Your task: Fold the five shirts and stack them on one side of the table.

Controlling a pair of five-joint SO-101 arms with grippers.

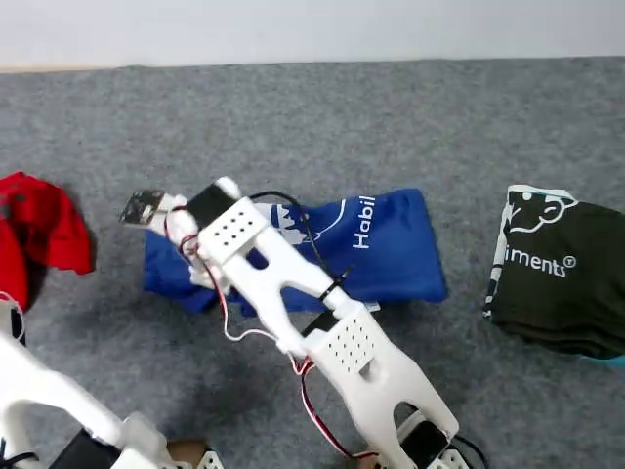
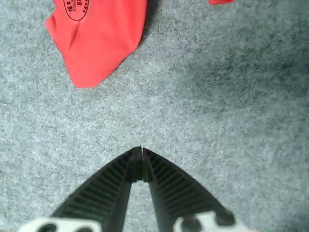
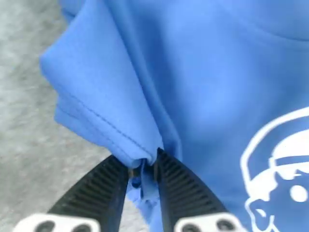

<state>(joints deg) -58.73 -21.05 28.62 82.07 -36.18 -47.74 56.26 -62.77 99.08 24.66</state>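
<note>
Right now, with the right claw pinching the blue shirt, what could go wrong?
1. The right claw grips only a thin bunch of the blue shirt at its edge; a pull might slip it free.
2. The cloth is bunched at that end, so folding from here may crease it unevenly.
3. The red shirt lies near that end; a wide sweep might drag into it.
</note>
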